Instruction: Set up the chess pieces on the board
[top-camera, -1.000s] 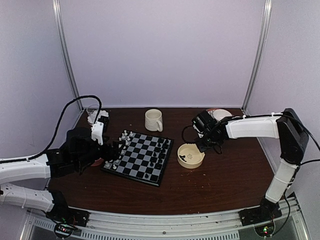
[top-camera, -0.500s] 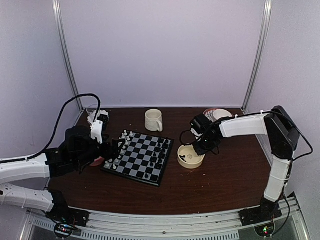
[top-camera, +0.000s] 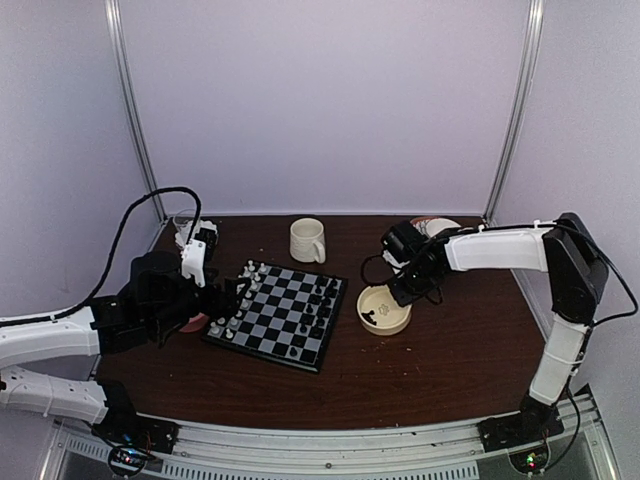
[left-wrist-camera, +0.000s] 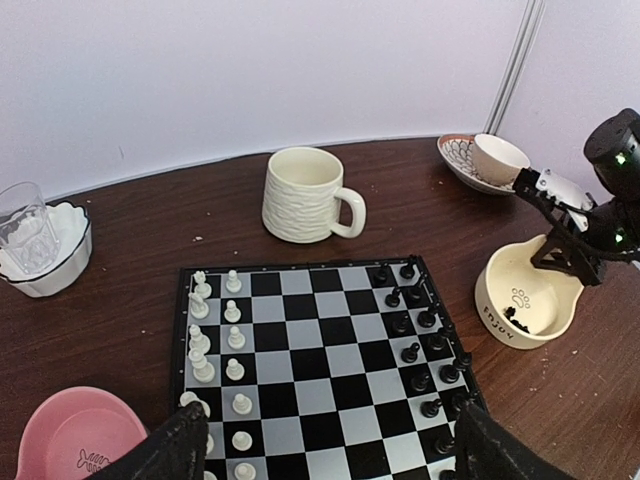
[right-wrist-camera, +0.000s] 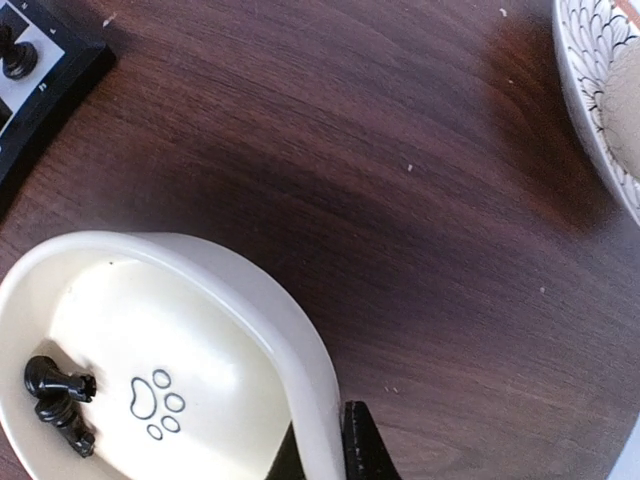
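Observation:
The board (left-wrist-camera: 320, 372) lies in the left wrist view with white chess pieces (left-wrist-camera: 233, 340) lined along its left side and black ones (left-wrist-camera: 420, 330) along its right. My left gripper (left-wrist-camera: 330, 465) hangs open over the board's near edge (top-camera: 232, 300). A cream paw-print bowl (right-wrist-camera: 200, 330) stands right of the board (top-camera: 278, 312) and holds a couple of black pieces (right-wrist-camera: 58, 400). My right gripper (right-wrist-camera: 325, 455) is shut on that bowl's rim (top-camera: 383, 310), one finger inside the wall and one outside.
A cream mug (top-camera: 307, 240) stands behind the board. A pink bowl (left-wrist-camera: 75, 440) sits at the near left. A glass (left-wrist-camera: 20, 225) stands in a white dish at the far left. A patterned bowl (right-wrist-camera: 600, 100) is at the far right.
My right gripper's jaws have closed onto the cream bowl's rim. The left arm has not moved.

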